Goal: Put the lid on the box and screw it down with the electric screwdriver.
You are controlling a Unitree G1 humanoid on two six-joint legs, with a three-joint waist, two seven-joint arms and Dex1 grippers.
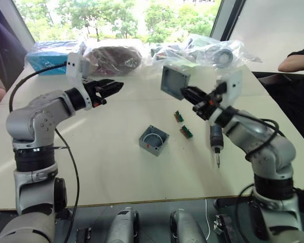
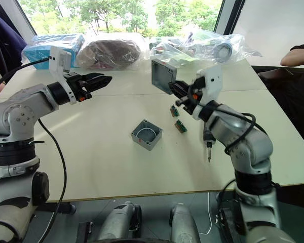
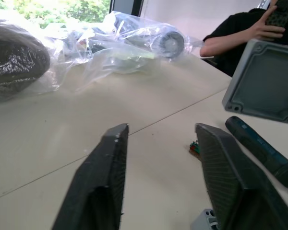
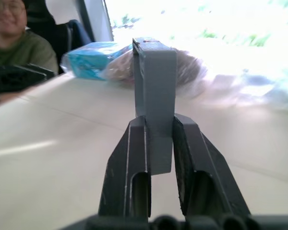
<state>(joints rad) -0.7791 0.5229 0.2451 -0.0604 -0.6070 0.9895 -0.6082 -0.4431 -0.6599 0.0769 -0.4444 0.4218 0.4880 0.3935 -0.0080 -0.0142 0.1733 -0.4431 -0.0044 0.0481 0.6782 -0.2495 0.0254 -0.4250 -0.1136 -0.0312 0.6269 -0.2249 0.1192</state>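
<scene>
Right gripper [image 2: 176, 90] is pinching one grey lid [image 2: 161, 75] on edge, raised above the table [image 1: 106, 172]. Left gripper [image 1: 111, 87] is hovering spread, empty. One box [image 1: 153, 140] is sitting mid-table; two green connector blocks [image 1: 182, 124] and one electric screwdriver [image 1: 216, 142] are lying beside it.

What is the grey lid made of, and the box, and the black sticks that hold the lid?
The lid looks like moulded plastic or maybe cast metal: plain matt grey, with a neat raised rim and corner holes. The box has the same dull grey look, so probably the same stuff. The right gripper fingers look like matt black plastic.
</scene>
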